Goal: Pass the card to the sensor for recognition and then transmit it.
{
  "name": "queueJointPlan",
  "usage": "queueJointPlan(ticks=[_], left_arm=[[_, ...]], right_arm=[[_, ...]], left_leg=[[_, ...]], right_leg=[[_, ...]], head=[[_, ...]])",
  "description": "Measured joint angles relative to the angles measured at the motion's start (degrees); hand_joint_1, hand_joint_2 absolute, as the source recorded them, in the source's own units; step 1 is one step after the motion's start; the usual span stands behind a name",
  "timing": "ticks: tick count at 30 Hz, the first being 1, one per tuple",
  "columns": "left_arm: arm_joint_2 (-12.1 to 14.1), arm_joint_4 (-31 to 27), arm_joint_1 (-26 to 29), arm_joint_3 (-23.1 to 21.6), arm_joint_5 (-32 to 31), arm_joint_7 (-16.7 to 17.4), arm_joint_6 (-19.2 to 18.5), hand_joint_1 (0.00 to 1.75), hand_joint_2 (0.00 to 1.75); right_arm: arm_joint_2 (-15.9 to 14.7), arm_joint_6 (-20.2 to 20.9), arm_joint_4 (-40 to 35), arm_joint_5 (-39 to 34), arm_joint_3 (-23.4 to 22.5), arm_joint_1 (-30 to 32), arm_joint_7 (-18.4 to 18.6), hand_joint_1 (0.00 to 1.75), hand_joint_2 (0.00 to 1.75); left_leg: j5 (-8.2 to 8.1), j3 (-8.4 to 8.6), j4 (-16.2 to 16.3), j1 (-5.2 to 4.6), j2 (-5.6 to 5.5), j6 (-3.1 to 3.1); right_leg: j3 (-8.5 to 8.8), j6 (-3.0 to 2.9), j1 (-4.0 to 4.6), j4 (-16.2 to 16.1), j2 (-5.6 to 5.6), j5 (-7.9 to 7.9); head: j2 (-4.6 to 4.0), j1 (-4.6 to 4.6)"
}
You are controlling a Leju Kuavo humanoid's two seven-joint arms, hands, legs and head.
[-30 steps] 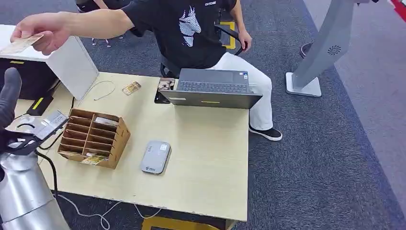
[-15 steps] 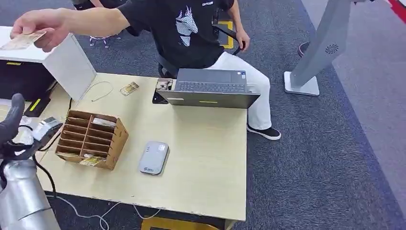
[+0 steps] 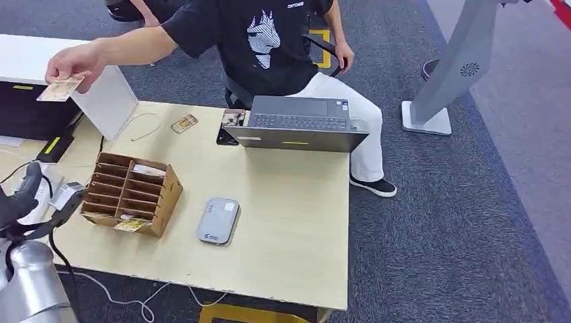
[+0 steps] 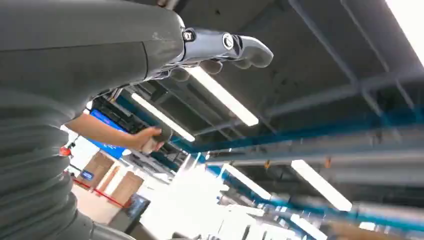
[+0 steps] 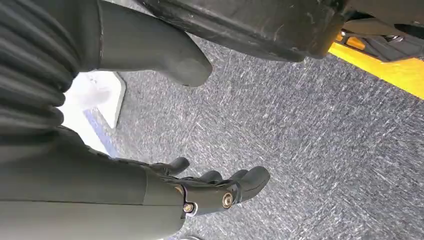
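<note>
A person seated behind the table holds a beige card (image 3: 60, 89) in an outstretched hand (image 3: 75, 60), out over the table's far left corner. The grey card sensor (image 3: 219, 220) lies flat on the wooden table (image 3: 289, 222) near its front. My left hand (image 3: 21, 200) is low at the table's left edge, well below the card, empty with fingers apart. In the left wrist view its fingers (image 4: 222, 46) stretch out bare, and the person's hand with the card (image 4: 151, 141) is beyond them. My right hand (image 5: 205, 187) hangs open over grey carpet.
A wooden slotted card box (image 3: 131, 194) stands left of the sensor. An open laptop (image 3: 296, 124) and a loose card (image 3: 184, 124) lie at the table's back. A white panel (image 3: 104, 94) leans at the back left. A grey kiosk stand (image 3: 451, 74) is on the carpet, right.
My left hand has dropped down toward the table's left edge. The person's hand has drawn the card right and lower, nearer the table.
</note>
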Motion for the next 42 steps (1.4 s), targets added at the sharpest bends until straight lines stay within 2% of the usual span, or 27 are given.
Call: queueJointPlan(ticks=[2,5,14,23,31,32,33,34,35,36,37,38,39,40,41,42], left_arm=[[-0.1,3.3,-0.4,2.6,-0.4,0.0,0.0,0.0,1.75],[-0.2,5.3,-0.4,3.9,0.7,0.0,0.0,0.0,1.75],[-0.9,4.4,0.5,2.8,4.3,-0.2,0.0,0.0,1.75],[-3.5,-7.9,5.6,-6.8,9.3,-0.3,0.1,0.0,1.75],[-4.4,-13.5,7.0,-9.9,10.0,-0.3,0.0,0.0,1.75],[-4.3,-13.9,7.1,-10.3,10.8,-0.3,0.1,0.0,1.75],[-4.2,-14.0,7.0,-10.9,11.7,-0.3,0.0,0.0,1.75],[-4.0,-14.0,6.8,-12.0,11.9,-0.3,0.0,0.0,1.75],[-3.9,-13.9,5.9,-13.1,11.5,-0.3,0.0,0.0,1.75],[-3.8,-13.7,4.7,-14.2,10.6,-0.3,0.0,0.0,1.75],[-3.8,-13.5,3.8,-14.8,10.2,-0.3,0.0,0.0,1.75],[-3.7,-13.3,3.2,-15.3,9.9,-0.3,0.0,0.0,1.75],[-3.7,-13.2,2.9,-15.7,9.8,-0.3,0.0,0.0,1.75],[-3.5,-13.1,2.6,-16.0,9.9,-0.3,0.0,0.0,1.75],[-3.7,-13.0,2.5,-16.5,10.0,-0.3,0.0,0.0,1.75],[-3.8,-12.8,2.5,-16.8,10.2,-0.3,0.0,0.0,1.75]], right_arm=[[0.0,-0.3,0.0,-0.1,0.0,0.0,0.0,0.0,1.75],[0.0,-0.4,-0.1,-0.5,0.0,0.2,0.0,0.0,1.75],[0.0,-0.3,-0.3,-1.0,0.0,0.2,-0.6,0.0,1.75],[0.0,-0.4,-0.3,-1.9,-0.2,0.3,-1.0,0.0,1.75],[0.0,-0.5,-0.3,-1.8,-0.4,0.4,-1.0,0.0,1.75],[-0.9,-1.6,-0.7,-0.8,-0.4,0.5,0.7,0.0,1.75],[-5.6,-3.8,-3.6,0.5,0.0,1.3,5.0,0.0,1.75],[-11.9,-4.9,-10.8,0.3,0.4,2.6,9.0,0.0,1.75],[-21.1,-5.5,-20.3,-1.6,0.5,4.6,10.6,0.0,1.75],[-31.9,-6.3,-30.1,-4.4,0.4,6.9,9.3,0.0,1.75],[-39.5,-7.7,-36.8,-5.9,0.3,8.6,7.9,0.0,1.75],[-45.6,-9.6,-41.2,-6.0,0.3,10.1,7.6,0.0,1.75],[-50.8,-10.2,-45.5,-5.5,0.3,10.7,7.7,0.0,1.75],[-55.1,-10.8,-49.7,-4.8,0.3,11.3,8.1,0.0,1.75],[-56.0,-11.3,-53.4,-4.3,0.6,11.5,8.7,0.0,1.75],[-59.0,-11.9,-56.5,-3.8,0.6,12.1,9.2,0.0,1.75]], left_leg=[[0.01,0.03,0.0,0.04,0.1,-0.01],[0.02,-0.01,0.0,0.04,0.1,-0.03],[0.02,-0.02,0.0,0.03,0.07,-0.02],[0.01,-0.03,0.0,0.01,0.08,-0.02],[0.02,-0.02,0.0,0.04,0.07,-0.03],[0.02,-0.01,0.0,0.04,0.08,-0.03],[0.01,-0.02,0.1,-0.03,0.06,-0.01],[0.02,-0.03,0.2,-0.17,-0.06,0.16],[0.12,-0.1,0.1,-0.54,-0.27,0.49],[0.2,-0.2,0.1,-0.96,-0.58,0.9],[0.19,-0.35,0.1,-1.06,-0.74,0.97],[0.19,-0.49,0.1,-0.98,-0.6,0.97],[0.16,-0.51,0.2,-0.82,-0.34,0.95],[0.14,-0.59,0.2,-0.25,0.13,0.96],[0.16,-0.7,0.2,-0.14,0.23,0.92],[0.17,-0.72,0.2,-0.14,0.34,0.92]], right_leg=[[-0.03,-0.07,0.0,0.0,0.09,0.05],[-0.07,-0.06,0.01,0.0,0.09,0.05],[-0.08,-0.05,0.01,0.0,0.08,0.06],[-0.09,-0.04,0.0,0.0,0.08,0.07],[-0.1,-0.04,0.01,0.0,0.07,0.07],[-0.12,-0.04,0.01,0.0,0.07,0.07],[-0.16,0.02,-0.05,0.0,0.05,0.11],[-0.23,0.18,-0.22,-0.1,-0.07,0.17],[-0.27,0.56,-0.62,-0.1,-0.29,-0.02],[-0.32,0.89,-1.09,0.2,-0.57,-0.15],[-0.24,0.98,-1.2,0.2,-0.67,-0.12],[-0.22,1.05,-1.15,0.2,-0.51,-0.01],[-0.34,0.91,-1.01,-0.1,-0.27,0.27],[-0.24,0.93,-0.35,-0.6,0.12,0.61],[-0.29,0.83,-0.28,-0.7,0.23,0.73],[-0.35,0.97,-0.14,-0.8,0.34,0.84]], head=[[0.0,0.0],[0.0,-0.02],[0.0,0.0],[0.0,0.02],[0.0,-0.02],[-0.02,-0.02],[0.0,-0.13],[-0.02,-0.37],[0.0,-0.57],[0.0,-0.57],[0.0,-0.72],[0.0,-0.14],[0.0,0.11],[0.0,0.03],[0.0,0.88],[-0.02,1.11]])
